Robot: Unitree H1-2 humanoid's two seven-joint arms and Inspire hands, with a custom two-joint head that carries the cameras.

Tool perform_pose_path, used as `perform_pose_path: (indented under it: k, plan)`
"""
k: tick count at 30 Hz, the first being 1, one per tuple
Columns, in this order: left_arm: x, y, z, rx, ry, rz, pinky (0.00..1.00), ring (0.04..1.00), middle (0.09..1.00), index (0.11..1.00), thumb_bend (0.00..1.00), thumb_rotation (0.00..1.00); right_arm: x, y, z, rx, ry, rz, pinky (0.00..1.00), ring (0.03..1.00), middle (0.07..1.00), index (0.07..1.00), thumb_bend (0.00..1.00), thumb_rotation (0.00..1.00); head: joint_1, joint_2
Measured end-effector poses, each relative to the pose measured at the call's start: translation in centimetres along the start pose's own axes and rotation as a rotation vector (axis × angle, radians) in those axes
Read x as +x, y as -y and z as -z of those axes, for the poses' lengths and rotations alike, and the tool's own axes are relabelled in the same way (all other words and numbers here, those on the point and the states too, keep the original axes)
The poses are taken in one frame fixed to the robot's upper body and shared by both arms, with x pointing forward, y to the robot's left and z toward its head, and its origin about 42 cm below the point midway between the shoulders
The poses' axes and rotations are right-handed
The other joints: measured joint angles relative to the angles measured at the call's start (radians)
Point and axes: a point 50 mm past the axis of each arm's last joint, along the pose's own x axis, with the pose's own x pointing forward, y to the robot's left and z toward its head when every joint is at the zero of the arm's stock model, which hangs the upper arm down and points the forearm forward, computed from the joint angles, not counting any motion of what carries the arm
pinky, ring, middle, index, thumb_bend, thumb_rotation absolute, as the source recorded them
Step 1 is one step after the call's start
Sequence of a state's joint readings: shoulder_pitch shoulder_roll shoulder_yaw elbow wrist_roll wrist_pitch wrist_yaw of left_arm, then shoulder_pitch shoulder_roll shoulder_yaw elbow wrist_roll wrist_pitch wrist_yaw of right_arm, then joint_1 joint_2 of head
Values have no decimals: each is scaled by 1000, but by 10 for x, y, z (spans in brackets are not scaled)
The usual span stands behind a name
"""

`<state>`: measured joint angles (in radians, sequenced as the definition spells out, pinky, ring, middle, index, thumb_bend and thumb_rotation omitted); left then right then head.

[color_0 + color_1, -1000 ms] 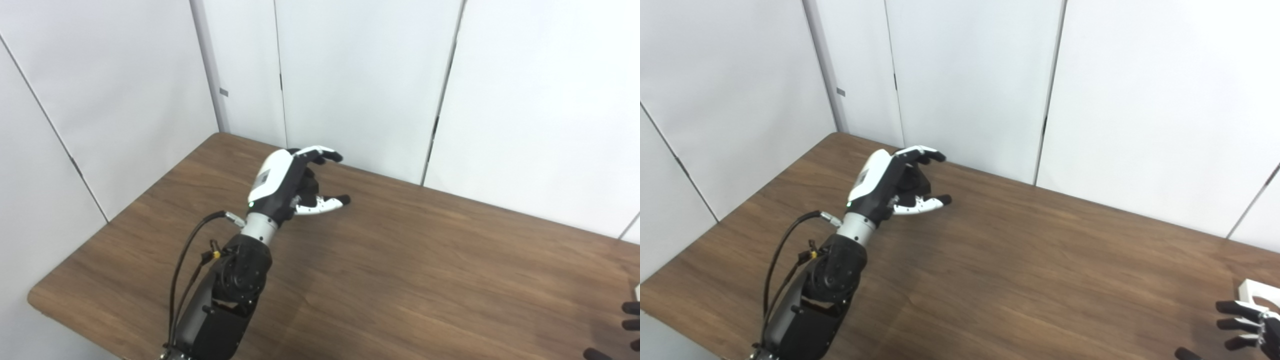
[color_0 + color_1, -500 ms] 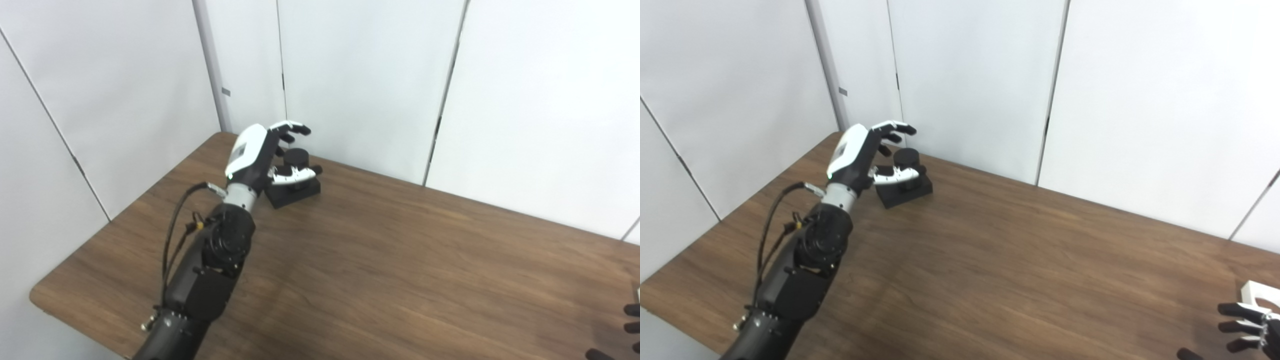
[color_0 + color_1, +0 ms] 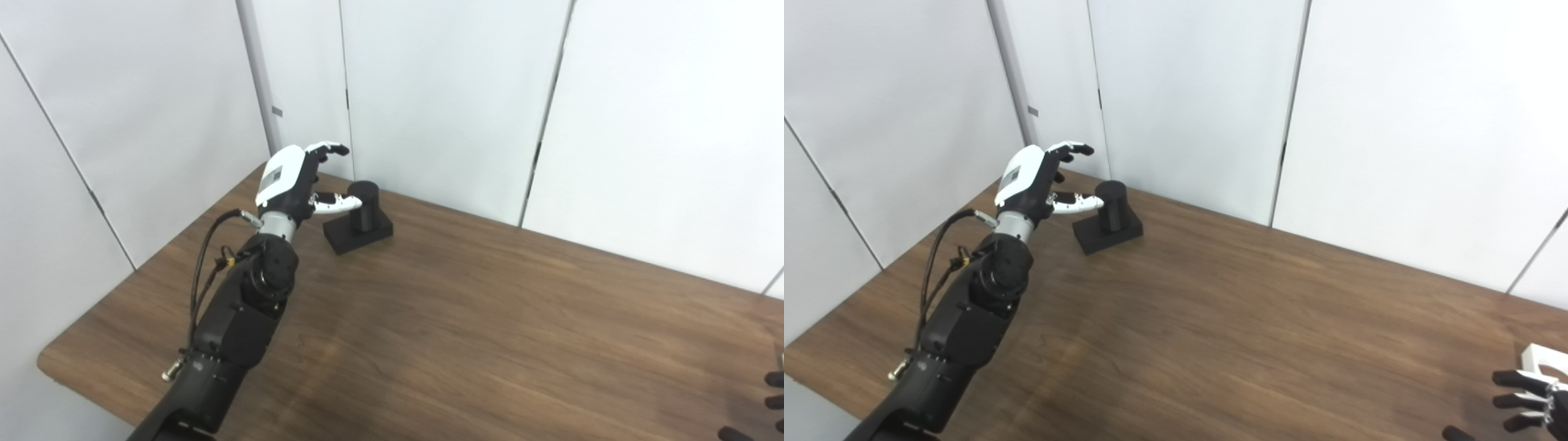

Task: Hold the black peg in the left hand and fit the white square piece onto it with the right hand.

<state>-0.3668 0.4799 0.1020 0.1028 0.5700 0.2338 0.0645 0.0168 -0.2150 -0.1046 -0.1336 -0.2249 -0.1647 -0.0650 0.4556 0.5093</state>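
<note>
1. Black peg (image 3: 365, 204), a cylinder upright on a square black base, stands at the far left corner of the wooden table (image 3: 490, 331).
2. Left hand (image 3: 294, 180) has slid leftward over the last second, uncovering the peg; it is now open, thumb tip at the cylinder's side, whether touching or not unclear, nothing grasped.
3. Right hand (image 3: 1528, 401) waits at the lower right edge, fingers spread, just beside the white square piece (image 3: 1543, 358).
4. Judgement: grasping the peg is still to come; fitting has not begun.
</note>
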Motion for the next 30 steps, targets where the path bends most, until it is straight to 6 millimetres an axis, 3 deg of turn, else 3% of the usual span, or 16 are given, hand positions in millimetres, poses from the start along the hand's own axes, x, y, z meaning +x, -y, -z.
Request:
perform_pose_path:
  k: [5,11,21,30]
  plan:
    - [10,-3,2,126,-19,28,793,917,920,812,1000,438,0,1,0,4,-1,2,360,533,619,573,583,91,0,9]
    - [14,-3,1,177,-59,94,725,892,933,815,1000,477,0,1,-1,4,4,3,360,535,621,575,596,24,-8,15]
    - [13,21,8,239,-123,188,693,885,933,786,1000,488,-1,2,-4,3,12,5,370,540,619,578,617,4,-12,26]
    - [17,32,13,275,-182,246,762,918,957,817,1000,515,-1,4,-6,0,19,7,372,540,626,582,605,9,-15,37]
